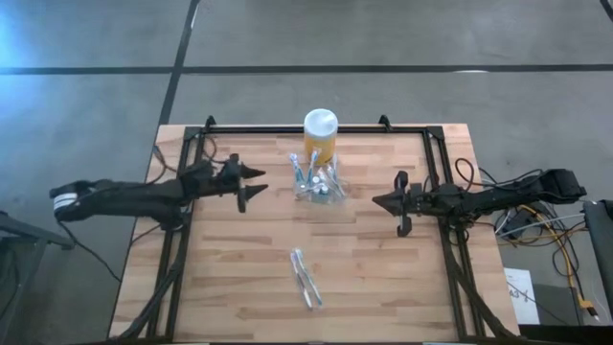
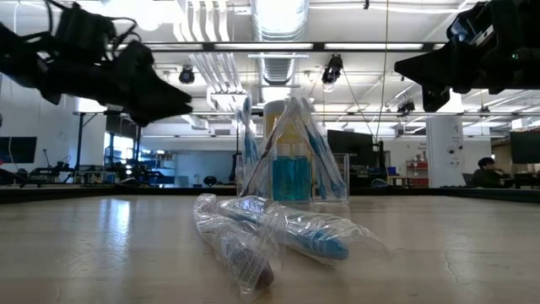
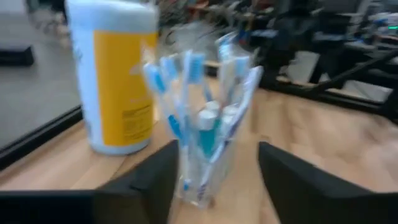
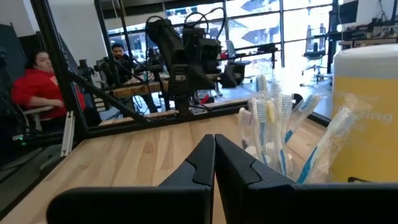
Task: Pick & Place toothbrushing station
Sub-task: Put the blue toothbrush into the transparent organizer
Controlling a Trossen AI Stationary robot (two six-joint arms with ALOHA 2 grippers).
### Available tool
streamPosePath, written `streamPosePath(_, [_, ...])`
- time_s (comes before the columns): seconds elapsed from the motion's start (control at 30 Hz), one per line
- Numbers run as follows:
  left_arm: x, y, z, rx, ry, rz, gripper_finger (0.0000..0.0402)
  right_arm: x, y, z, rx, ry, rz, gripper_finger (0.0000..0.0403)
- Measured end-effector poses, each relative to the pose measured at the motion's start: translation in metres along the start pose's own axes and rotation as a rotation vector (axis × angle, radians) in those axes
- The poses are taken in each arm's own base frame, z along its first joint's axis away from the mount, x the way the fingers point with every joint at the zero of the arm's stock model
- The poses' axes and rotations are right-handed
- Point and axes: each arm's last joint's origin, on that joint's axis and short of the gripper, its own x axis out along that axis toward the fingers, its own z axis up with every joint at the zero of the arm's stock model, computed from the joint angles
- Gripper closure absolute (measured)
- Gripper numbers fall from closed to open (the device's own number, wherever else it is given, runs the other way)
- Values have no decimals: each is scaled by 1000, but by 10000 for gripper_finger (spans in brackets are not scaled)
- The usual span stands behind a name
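Station (image 1: pixel 319 182), a clear holder stuffed with wrapped toothbrushes, stands upright toward 12 o'clock of the worktop (image 1: pixel 239 278), touching or just short of the yellow jar (image 1: pixel 321 134) behind it. Left hand (image 1: pixel 251 185) hovers at the station's 9 o'clock, fingers spread wide and pointed at it; right hand (image 1: pixel 383 201) hovers at its 3 o'clock, fingers pressed together, holding nothing. Two loose wrapped brushes (image 1: pixel 305 278) lie at the station's 6 o'clock, well apart from it.

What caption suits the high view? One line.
Left gripper, open, and right gripper, shut, flank the toothbrushing station beside the yellow jar.
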Motion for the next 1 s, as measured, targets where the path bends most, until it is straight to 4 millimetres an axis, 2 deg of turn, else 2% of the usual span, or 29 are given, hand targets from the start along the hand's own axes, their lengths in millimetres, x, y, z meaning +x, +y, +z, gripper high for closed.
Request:
streamPosePath(0.17, [-20,-7,5,100,-66,-149,313,0,3,-1,-6,2,25,394])
streamPosePath(0.23, [-25,-8,5,117,-53,-158,371,0,4,2,-5,-18,31,394])
streamPosePath(0.27, [-28,-9,4,121,-38,-157,385,0,4,2,-4,-23,33,394])
streamPosePath(0.4, [-36,-10,3,126,-23,-175,393,0,5,3,-2,-33,43,394])
streamPosePath(0.67, [-55,-16,10,112,-152,-267,398,0,6,2,-3,-25,46,394])
streamPosePath(0.83, [-60,-15,2,86,-119,-263,399,1,5,1,12,-26,22,394])
streamPosePath(1.0, [-60,-13,-15,50,-87,-249,398,8,10,6,68,-2,-1,394])
